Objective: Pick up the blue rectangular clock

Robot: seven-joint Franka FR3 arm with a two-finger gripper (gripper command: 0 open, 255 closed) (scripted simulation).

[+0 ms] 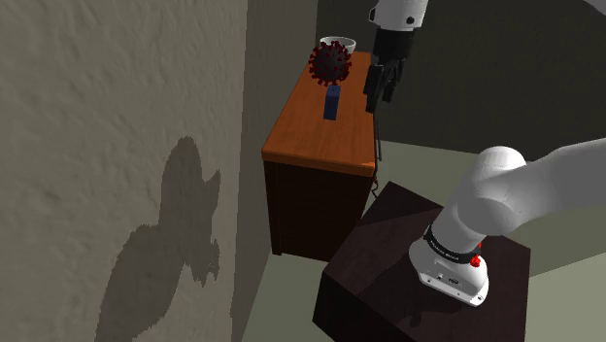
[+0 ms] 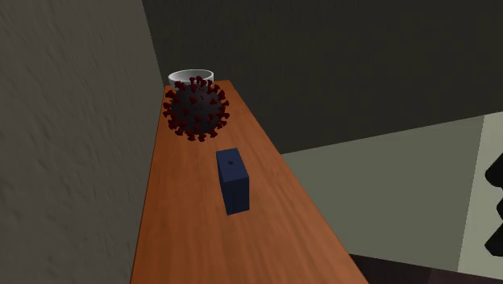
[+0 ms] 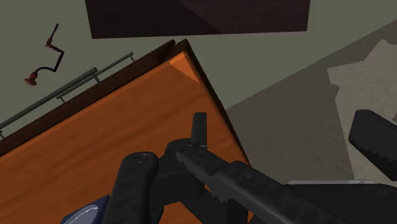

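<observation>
A rough grey wall (image 1: 107, 146) runs along the table's (image 1: 309, 144) left side in the shoulder view. The table has an orange wooden top over a dark body.

At the table's far end a dark ball (image 1: 328, 63) covered in red spikes sits on the top. A white cup (image 1: 340, 42) stands at the table's end just behind it; whether the two touch cannot be told.

The blue clock (image 1: 332, 103) stands upright about midway along the table top, a narrow dark blue block. It is a little way in from both long edges and apart from the ball.

To the right, the black gripper (image 1: 381, 95) hangs over the table's right-hand long edge, higher than the clock and apart from it. In the wrist view its fingers (image 3: 375, 137) are spread wide with nothing between them. One is over the table top and the other is out past the table's edge, in front of the rough grey wall (image 3: 286, 76). A corner of the clock shows beside the gripper's base there.

The dark stand (image 1: 388, 253) sits off the table's near right corner, and the white arm (image 1: 524, 194) rises from it.
</observation>
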